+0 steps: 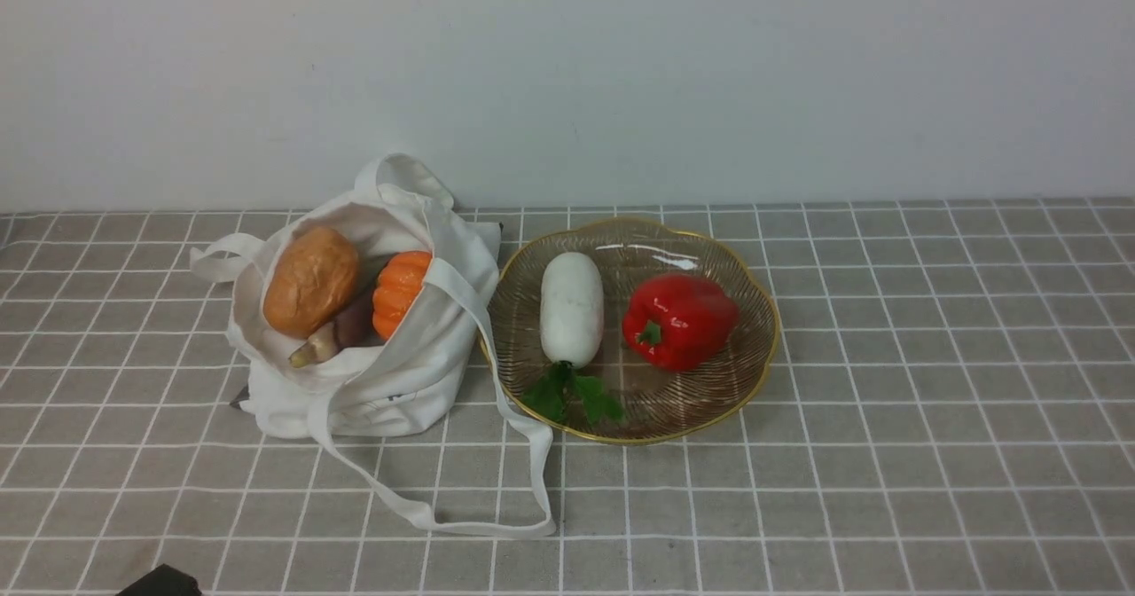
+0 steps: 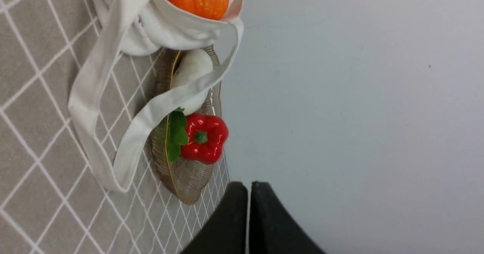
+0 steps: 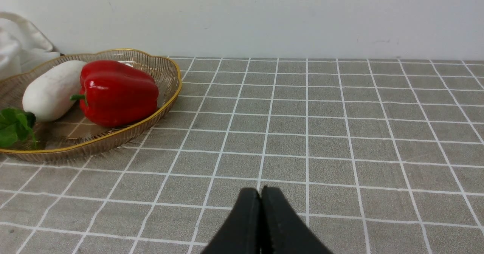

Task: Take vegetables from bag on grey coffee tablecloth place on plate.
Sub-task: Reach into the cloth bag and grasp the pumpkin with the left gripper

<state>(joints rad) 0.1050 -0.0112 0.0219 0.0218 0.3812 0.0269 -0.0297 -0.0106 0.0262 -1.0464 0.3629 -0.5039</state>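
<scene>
Checked tablecloth (image 1: 887, 419); bag (image 1: 390, 401) rim hides half of pumpkin (image 1: 401, 290).

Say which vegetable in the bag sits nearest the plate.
The orange ribbed pumpkin, at the edge of the bag closest to the plate. The tan potato-like lump and the dark root lie farther left.

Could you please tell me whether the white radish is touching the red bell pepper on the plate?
Apart. The front view shows a strip of bare plate between the white radish and the red bell pepper.
</scene>
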